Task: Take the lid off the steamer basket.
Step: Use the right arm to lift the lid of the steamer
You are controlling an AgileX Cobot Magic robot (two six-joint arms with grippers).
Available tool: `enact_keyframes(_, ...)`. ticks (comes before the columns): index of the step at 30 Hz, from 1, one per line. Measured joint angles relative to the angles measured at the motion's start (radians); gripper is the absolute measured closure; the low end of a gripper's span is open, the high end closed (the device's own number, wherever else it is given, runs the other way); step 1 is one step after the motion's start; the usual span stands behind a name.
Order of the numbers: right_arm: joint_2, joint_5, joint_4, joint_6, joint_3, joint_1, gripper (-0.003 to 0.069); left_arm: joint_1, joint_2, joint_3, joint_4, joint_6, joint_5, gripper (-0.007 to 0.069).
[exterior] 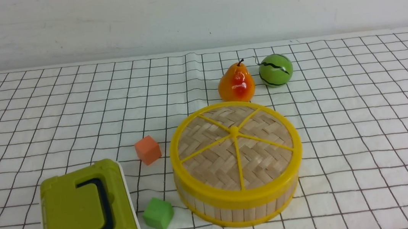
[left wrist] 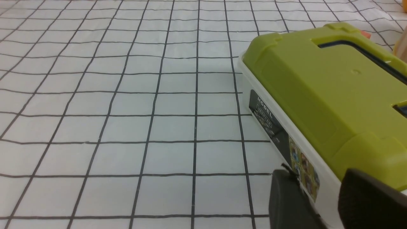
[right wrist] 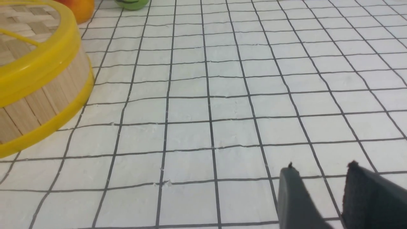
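Observation:
The lid (exterior: 235, 145), woven bamboo with a yellow rim and spokes, sits closed on the steamer basket (exterior: 238, 212) at the middle of the checked cloth. Neither gripper shows in the front view. In the right wrist view the basket (right wrist: 47, 98) with its lid (right wrist: 22, 25) stands well away from my right gripper (right wrist: 321, 168). That gripper is open, with only cloth showing between its fingers. My left gripper (left wrist: 316, 178) is open too, low over the cloth, beside the side of the olive-green box (left wrist: 318, 89). Nothing is held.
The olive-green box (exterior: 85, 216) with a dark handle stands at the front left. An orange cube (exterior: 147, 149) and a green cube (exterior: 157, 214) lie between it and the basket. A toy pear (exterior: 236, 82) and a green melon ball (exterior: 275, 70) sit behind the basket.

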Motion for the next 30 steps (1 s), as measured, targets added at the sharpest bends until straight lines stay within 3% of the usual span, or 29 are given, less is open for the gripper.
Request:
enact_keyframes(13,0.000,0.000,0.040,0.009,0.000,0.000,0.0421,0.000,0.000,0.000,0.000,0.000,0.000,0.0385)
enact_keyframes(17,0.000,0.006,0.223,0.105,0.000,0.000,0.0421,0.000,0.000,0.000,0.000,0.000,0.000,0.0385)
enact_keyframes(20,0.000,0.023,0.505,0.257,0.004,0.000,0.0421,0.000,0.000,0.000,0.000,0.000,0.000,0.0385)
enact_keyframes(21,0.000,0.023,0.505,0.257,0.005,0.000,0.0421,0.000,0.000,0.000,0.000,0.000,0.000,0.0385)
enact_keyframes(22,0.000,0.024,0.641,0.315,0.008,0.000,0.0421,0.000,0.000,0.000,0.000,0.000,0.000,0.0385)
enact_keyframes(25,0.000,0.016,0.717,0.326,0.008,0.000,0.0420,0.000,0.000,0.000,0.000,0.000,0.000,0.0385)
enact_keyframes(30,0.000,-0.013,0.716,0.286,0.008,0.000,0.0421,0.000,0.000,0.000,0.000,0.000,0.000,0.0385)
